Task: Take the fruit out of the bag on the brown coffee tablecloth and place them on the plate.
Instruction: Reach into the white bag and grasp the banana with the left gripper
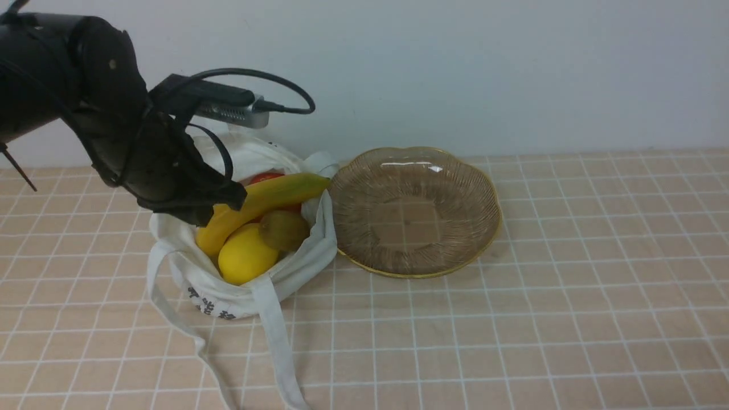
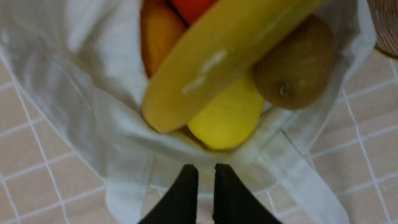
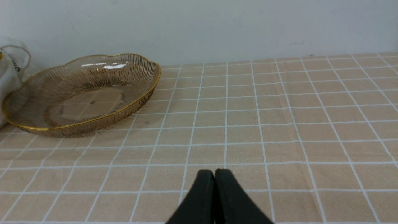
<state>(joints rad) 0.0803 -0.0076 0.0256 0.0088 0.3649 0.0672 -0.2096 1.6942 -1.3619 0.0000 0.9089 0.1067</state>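
The off-white bag (image 1: 228, 290) lies open on the tablecloth (image 1: 569, 313). In it are a banana (image 1: 267, 199), a lemon (image 1: 245, 257), a kiwi (image 1: 283, 229) and a red fruit (image 1: 266, 177). The left wrist view shows the banana (image 2: 217, 59), lemon (image 2: 228, 118), kiwi (image 2: 295, 65), an orange fruit (image 2: 158, 34) and the red fruit (image 2: 189, 7). My left gripper (image 2: 205, 170) hovers over the bag's near rim (image 2: 93, 93), empty, jaws only a narrow gap apart. The glass plate (image 1: 484, 228) stands empty beside the bag. My right gripper (image 3: 214, 174) is shut, empty, low over the cloth.
A white wall runs behind the table. The bag's long straps (image 1: 279, 341) trail towards the front edge. The plate (image 3: 140, 96) and a bit of the bag (image 3: 9, 71) show in the right wrist view. The right arm is outside the front view.
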